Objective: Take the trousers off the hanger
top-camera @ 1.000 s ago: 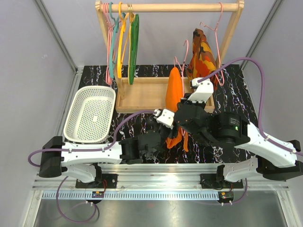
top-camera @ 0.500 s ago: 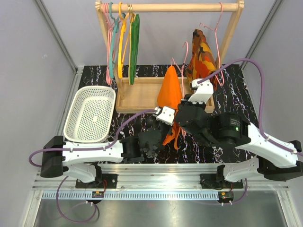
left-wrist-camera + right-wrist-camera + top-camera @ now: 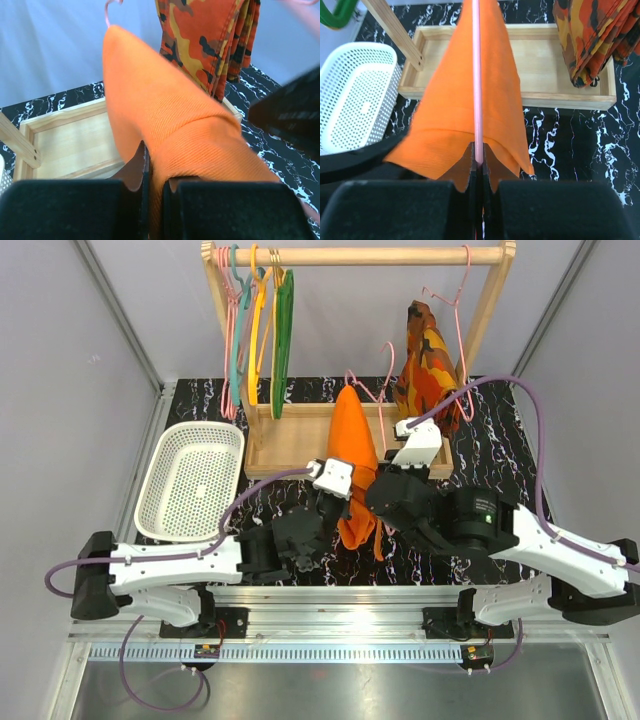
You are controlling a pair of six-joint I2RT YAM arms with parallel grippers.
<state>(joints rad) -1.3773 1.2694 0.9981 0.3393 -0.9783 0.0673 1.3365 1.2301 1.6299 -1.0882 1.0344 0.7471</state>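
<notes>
**Trousers [image 3: 352, 445] and hanger [image 3: 476, 75] both clamped in front of the wooden rack [image 3: 290, 440]**

The plain orange trousers are draped over the thin pink hanger and held above the desk [image 3: 485, 455]. They are at the front edge of the rack's base tray, with the hanger's hook at the far end, over the tray. The left end effector [image 3: 155, 200] is closed on the lower fabric of the trousers, which is pinched between its 2 fingers and spreads upward from them. The right end effector [image 3: 479, 172] is closed on the hanger's wire, which runs straight up from its fingertips across the orange cloth. In the top view, both end effectors are seen at the near end of the garment, away from the rack. A camouflage garment [image 3: 428, 355] is hung from the rack's rail, to the right of the trousers. A white basket [image 3: 160, 465] is set to the left of the rack.
</notes>
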